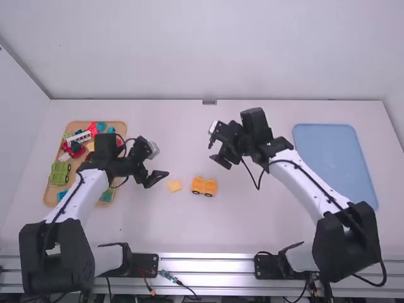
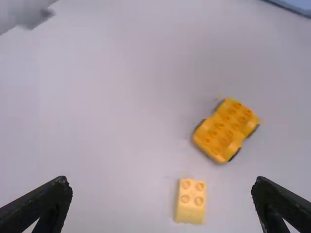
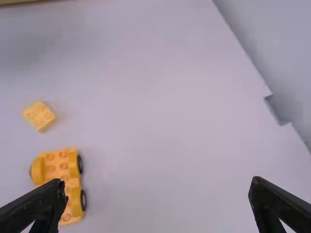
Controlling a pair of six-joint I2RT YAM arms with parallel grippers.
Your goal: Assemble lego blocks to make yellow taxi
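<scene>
The left gripper point(image 1: 158, 179) is near the small pale yellow block point(image 1: 174, 185), its fingers wide apart with nothing between them. The right gripper point(image 1: 216, 156) hangs over the table point(image 1: 252, 218), beyond the orange-yellow car base point(image 1: 204, 186), its fingers also spread and empty. The car base stands on its wheels mid-table, studs up; the block sits apart from it, on the side toward the left arm, studs up too. A wooden tray point(image 1: 52, 198) of mixed toy pieces lies by the left arm, a blue tray point(image 1: 334, 158) off to the right.
</scene>
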